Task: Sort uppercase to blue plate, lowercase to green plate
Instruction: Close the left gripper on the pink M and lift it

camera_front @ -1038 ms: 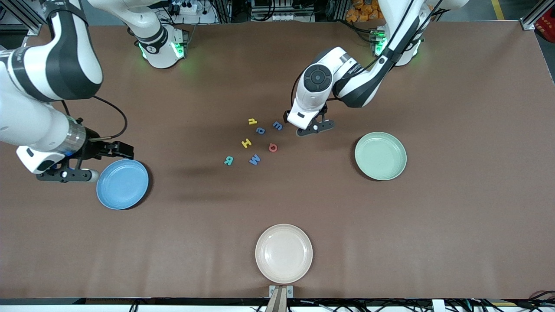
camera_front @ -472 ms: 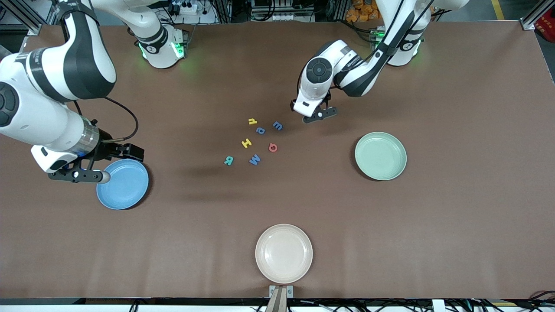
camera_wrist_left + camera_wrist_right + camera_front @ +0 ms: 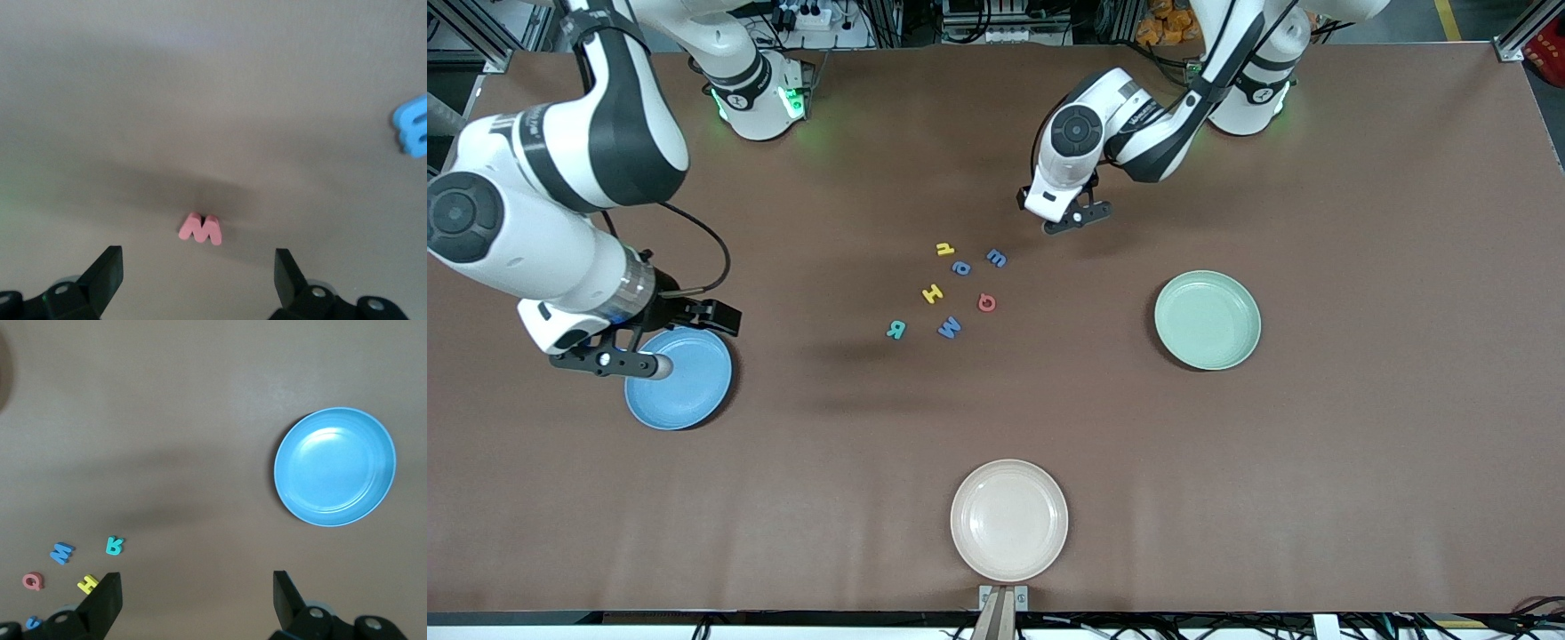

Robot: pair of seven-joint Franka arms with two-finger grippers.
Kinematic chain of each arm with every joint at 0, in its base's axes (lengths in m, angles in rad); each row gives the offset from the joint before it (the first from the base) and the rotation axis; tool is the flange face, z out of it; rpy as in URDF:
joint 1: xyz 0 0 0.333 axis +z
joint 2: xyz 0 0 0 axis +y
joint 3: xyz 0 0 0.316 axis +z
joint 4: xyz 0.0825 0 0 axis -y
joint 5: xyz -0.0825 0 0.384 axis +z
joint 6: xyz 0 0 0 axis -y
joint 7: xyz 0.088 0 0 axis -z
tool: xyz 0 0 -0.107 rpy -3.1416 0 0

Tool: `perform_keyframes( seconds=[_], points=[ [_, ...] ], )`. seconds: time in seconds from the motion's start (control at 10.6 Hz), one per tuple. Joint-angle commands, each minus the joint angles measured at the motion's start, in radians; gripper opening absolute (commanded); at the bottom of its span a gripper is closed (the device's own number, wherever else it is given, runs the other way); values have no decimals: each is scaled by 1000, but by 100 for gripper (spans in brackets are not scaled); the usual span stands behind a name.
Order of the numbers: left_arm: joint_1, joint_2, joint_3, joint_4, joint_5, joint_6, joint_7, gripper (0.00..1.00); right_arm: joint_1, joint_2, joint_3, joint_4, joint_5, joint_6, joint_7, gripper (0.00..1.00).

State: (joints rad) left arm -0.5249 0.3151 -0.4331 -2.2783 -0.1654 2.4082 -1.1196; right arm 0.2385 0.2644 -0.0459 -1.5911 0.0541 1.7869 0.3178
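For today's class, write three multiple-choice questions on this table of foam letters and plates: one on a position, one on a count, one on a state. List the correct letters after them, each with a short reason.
1. Which plate lies nearest the front camera?
A. the blue plate
B. the green plate
C. the cream plate

2. How many plates are on the table?
A. two
B. three
C. four

3. How are the left hand's fingers?
A. shut on the red w
B. shut on nothing
C. open, holding nothing

Answers:
1. C: the cream plate sits lowest in the front view, below the blue plate and the green plate.
2. B: blue, green and cream, all without letters in them.
3. C: the left hand shows its fingers spread apart, with the red w lying on the table between them, untouched.
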Motion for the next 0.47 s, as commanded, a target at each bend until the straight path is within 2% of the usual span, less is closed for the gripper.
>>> perform_keyframes(
  seconds=[0.0,0.38],
  points=[
    [-21,-4,-12,-52,-29,60,-14,100,22,18,-3,-1,7,20,62,100],
    [-47,25,-22,-67,-29,66,-12,100,35,45,-3,-1,9,58,90,100]
  ],
)
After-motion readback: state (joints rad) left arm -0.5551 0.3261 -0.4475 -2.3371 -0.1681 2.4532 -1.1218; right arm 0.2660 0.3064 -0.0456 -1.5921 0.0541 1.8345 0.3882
